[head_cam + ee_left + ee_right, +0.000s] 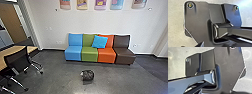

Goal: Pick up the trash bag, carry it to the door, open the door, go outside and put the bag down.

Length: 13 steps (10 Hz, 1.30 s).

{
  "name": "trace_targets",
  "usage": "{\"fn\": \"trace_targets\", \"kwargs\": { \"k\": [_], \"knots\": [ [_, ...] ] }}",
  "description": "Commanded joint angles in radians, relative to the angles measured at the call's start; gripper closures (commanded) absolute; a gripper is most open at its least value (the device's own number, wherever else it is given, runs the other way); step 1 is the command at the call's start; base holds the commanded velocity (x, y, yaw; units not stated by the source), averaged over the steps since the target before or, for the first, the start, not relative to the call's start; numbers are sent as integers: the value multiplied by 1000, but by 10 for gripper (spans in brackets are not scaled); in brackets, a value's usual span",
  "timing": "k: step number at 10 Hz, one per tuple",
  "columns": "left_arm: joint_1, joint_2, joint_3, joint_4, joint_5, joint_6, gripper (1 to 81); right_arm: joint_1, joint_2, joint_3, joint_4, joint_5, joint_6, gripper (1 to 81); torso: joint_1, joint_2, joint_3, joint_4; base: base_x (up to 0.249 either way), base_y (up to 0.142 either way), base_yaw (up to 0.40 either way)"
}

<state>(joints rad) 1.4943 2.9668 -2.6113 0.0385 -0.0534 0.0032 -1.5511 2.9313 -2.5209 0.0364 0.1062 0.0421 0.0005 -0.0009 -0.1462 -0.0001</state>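
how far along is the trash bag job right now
By the look of it, no step is done: the dark trash bag sits on the indoor floor, in front of the row of colored seats. It isn't in hand either, since no claw is on it in the head view. That leaves everything: picking it up, carrying it to the door, opening that, going outside and putting the bag down.

Beyond the robot's dark plate [198,22] from the left claw [216,44], a strong bluish glare washes the floor [246,11] almost white and leaves a blue cast on the plate. Near the right claw [215,92], bright highlights catch the jointed bar [190,80], set against deep black shadow. Farther off from both claws, the room is evenly lit, with soft sheen on the floor, shadow under the seats [90,53] and wide-angle leaning toward the edges.
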Motion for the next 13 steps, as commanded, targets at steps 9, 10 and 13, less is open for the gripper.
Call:
{"fn": "trace_targets", "kwargs": {
  "k": [9, 10, 13],
  "knots": [
    [-28, -1, 5, -3, 58, 6, 10, 28, -8, 1, 10, -57, 2, 10, 0, 0, 0, 0, 128, 16, 0],
    [-28, -1, 5, -3, 58, 6, 10, 30, -7, 1, 8, -59, 1, 10, 0, 0, 0, 0, 123, 0, 0],
    [-28, -1, 5, -2, 58, 6, 10, 33, -7, 1, 8, -59, 2, 10, 0, 0, 0, 0, 123, 0, 0]
  ]
}}
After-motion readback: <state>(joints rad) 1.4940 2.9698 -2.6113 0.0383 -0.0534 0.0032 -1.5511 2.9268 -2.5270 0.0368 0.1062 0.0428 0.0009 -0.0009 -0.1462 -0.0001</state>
